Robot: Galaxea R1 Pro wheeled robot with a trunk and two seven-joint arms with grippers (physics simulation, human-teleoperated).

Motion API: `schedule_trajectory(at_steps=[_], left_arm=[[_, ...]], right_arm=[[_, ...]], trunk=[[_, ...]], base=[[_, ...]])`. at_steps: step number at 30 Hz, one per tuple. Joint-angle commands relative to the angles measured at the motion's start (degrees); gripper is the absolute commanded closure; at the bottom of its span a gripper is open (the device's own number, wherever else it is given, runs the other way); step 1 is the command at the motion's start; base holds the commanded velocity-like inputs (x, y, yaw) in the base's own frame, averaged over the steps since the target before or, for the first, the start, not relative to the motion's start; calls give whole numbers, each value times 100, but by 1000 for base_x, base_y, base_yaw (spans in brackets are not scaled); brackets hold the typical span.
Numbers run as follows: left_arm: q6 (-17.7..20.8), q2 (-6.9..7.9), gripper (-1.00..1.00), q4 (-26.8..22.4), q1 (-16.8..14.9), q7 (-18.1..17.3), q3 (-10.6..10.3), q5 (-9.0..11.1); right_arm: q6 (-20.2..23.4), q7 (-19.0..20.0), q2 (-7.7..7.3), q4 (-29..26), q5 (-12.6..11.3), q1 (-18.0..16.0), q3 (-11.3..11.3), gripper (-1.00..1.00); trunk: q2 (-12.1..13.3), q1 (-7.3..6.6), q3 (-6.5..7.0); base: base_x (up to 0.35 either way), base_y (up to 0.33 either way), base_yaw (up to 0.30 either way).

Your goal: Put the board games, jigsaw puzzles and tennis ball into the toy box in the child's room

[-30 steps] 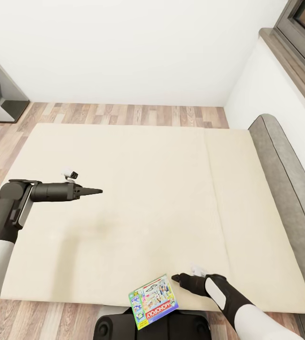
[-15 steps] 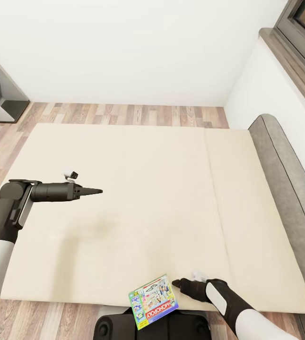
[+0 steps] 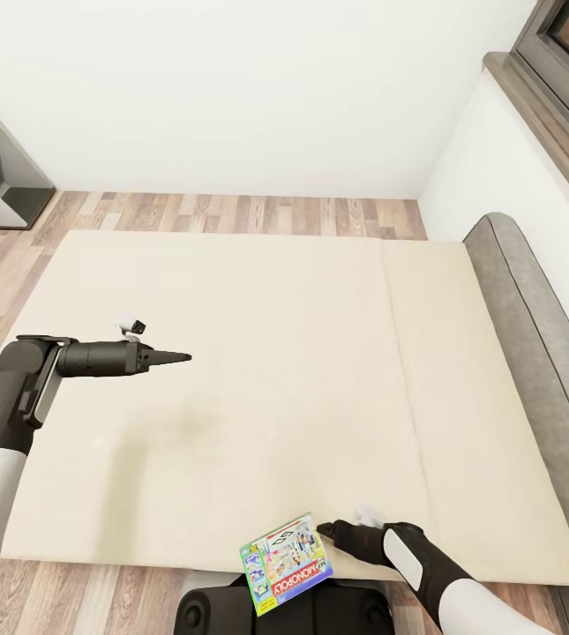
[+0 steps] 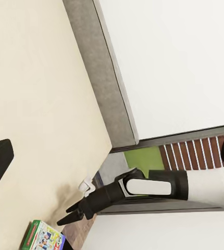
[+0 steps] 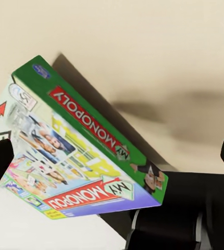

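Flat green-edged, colourfully printed Monopoly board game box (image 3: pixel 286 562) overhangs the beige mattress's (image 3: pixel 258 370) near edge; right gripper (image 3: pixel 326 529), fingers apart, sits just beside its corner and should straddle the thin edge squarely; left gripper (image 3: pixel 181 357) is open, empty.

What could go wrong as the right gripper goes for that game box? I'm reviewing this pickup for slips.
1. The board game lies at the bed's near edge, partly overhanging it; a nudge from the right gripper could push it to the floor.
2. The box is thin and flat on the mattress, so the open gripper may slide over it rather than get under an edge.
3. The left gripper hangs over the mattress, too far off to steady the box.
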Motion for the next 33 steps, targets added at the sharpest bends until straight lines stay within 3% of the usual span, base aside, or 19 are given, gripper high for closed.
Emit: schedule_trajectory(at_steps=[1, 8, 33], left_arm=[[61, 3, -100, -1, -4, -22, -2, -1], [61, 3, -100, -1, -3, -22, -3, -1], [61, 3, -100, -1, -4, -22, -3, -1]], right_arm=[[18, 54, 1, -3, 1, -3, 11, -100], [17, 355, 20, 2, 1, 3, 11, -100], [10, 407, 86, 293, 16, 6, 11, -100]], trunk=[[-9, 3, -6], [-9, 3, -6], [-9, 3, -6]], base=[[0, 0, 0], [0, 0, 0], [0, 0, 0]])
